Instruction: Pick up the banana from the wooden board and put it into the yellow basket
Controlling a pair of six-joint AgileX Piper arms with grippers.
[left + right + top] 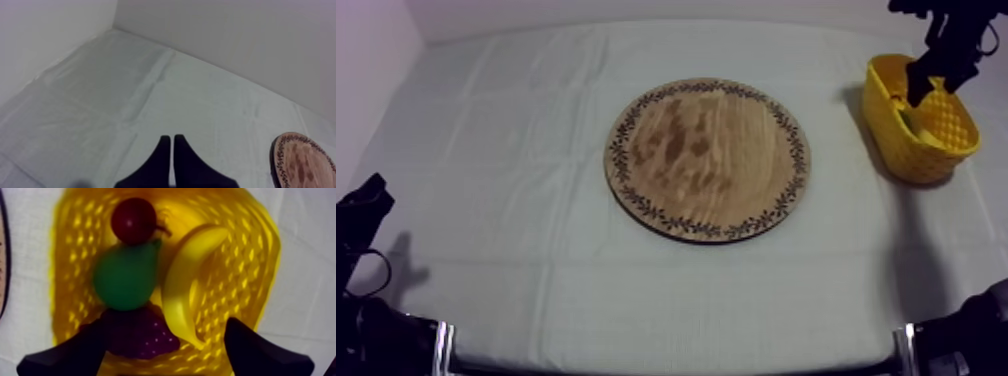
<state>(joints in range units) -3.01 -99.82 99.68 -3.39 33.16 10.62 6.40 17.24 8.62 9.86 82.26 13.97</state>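
Since the banana (192, 283) lies inside the yellow basket (916, 160), at the top view's upper right, placing looks done. Right end effector (166, 323) hangs above it, spread wide, holding nothing; next, a straight lift clear. Left end effector (172, 142) closed, empty.

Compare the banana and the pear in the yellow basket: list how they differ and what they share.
Colour: the banana is yellow, the pear green. Shape: the banana is long and curved, the pear plump, narrowing at one end. Place: the banana lies beside the other fruit, the pear between the small red fruit and the grapes. Both lie inside the basket.
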